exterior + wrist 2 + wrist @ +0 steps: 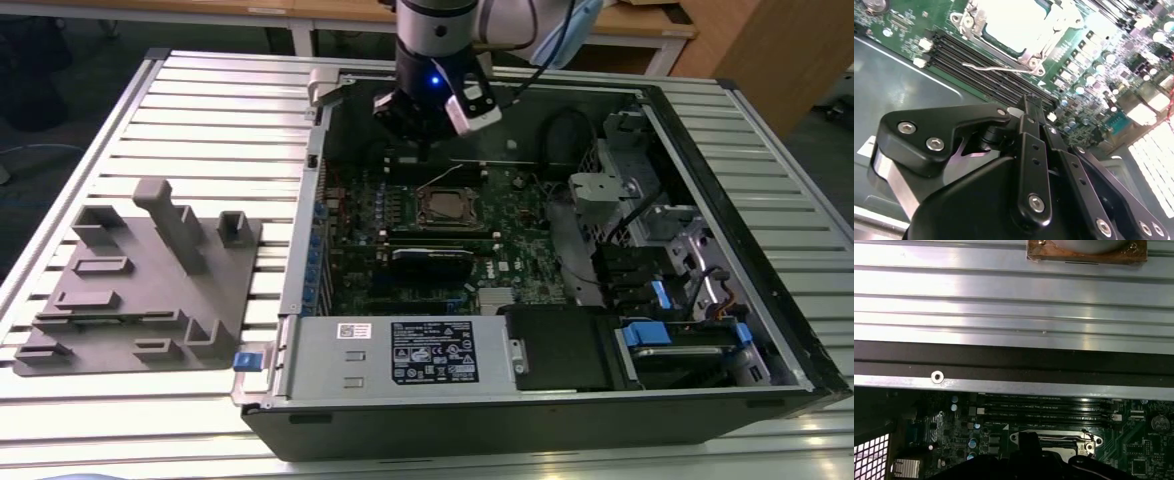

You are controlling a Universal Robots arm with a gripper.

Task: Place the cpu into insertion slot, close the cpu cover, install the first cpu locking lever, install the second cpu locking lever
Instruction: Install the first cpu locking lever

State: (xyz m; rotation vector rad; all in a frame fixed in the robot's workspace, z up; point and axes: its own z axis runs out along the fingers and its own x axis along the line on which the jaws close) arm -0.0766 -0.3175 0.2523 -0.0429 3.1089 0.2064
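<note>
The black robot gripper (pixel 424 140) hovers near the small square dark-rimmed insertion slot (pixel 420 207); claw together. The flat silver-topped cpu (pixel 1014 22) lies in that slot.

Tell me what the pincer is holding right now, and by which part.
Nothing; the pincer hangs above the motherboard near the insertion slot.

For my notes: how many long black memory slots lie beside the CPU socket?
4 memory slots, side by side in the first wrist view, between the insertion slot and the case wall; more may be hidden.
</note>
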